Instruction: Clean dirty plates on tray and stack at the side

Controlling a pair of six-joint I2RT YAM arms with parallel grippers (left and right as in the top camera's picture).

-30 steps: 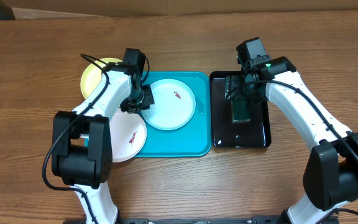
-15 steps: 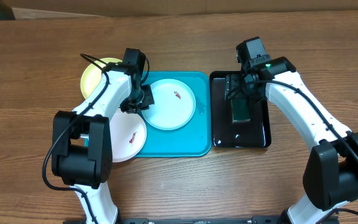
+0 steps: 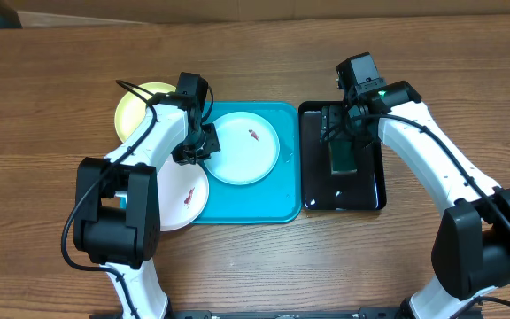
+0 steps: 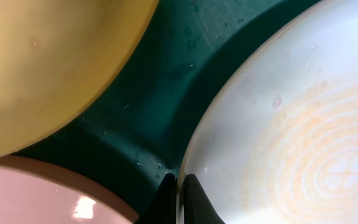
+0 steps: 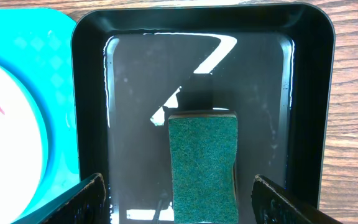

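The turquoise tray point(image 3: 264, 208) holds one pale blue plate point(image 3: 246, 155) with a red smear. My left gripper point(image 3: 197, 151) is shut on that plate's left rim; in the left wrist view the fingertips point(image 4: 178, 193) pinch the edge of the plate point(image 4: 291, 124). A pale yellow-green plate point(image 3: 135, 106) lies over the tray's upper left corner. A white plate point(image 3: 180, 199) overlaps the tray's lower left edge. My right gripper point(image 5: 179, 199) hangs open over a green sponge point(image 5: 202, 162) and touches nothing.
The sponge lies in a glossy black tray point(image 3: 370, 190) with water in it, right beside the turquoise tray. Bare wooden table point(image 3: 60, 53) surrounds both trays. The left arm lies across the yellow-green and white plates.
My left gripper has closed the last bit onto the plate's rim. Neither the arms nor the plates have visibly shifted.
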